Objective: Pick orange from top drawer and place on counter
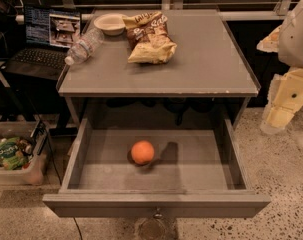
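The jaws are open. The orange lies left of and below them, in the open drawer; the table stands to their left.

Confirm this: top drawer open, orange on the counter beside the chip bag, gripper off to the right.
Wrong: the camera view shows the orange inside the open top drawer, not on the counter. The chip bag lies there; the gripper is off to the right.
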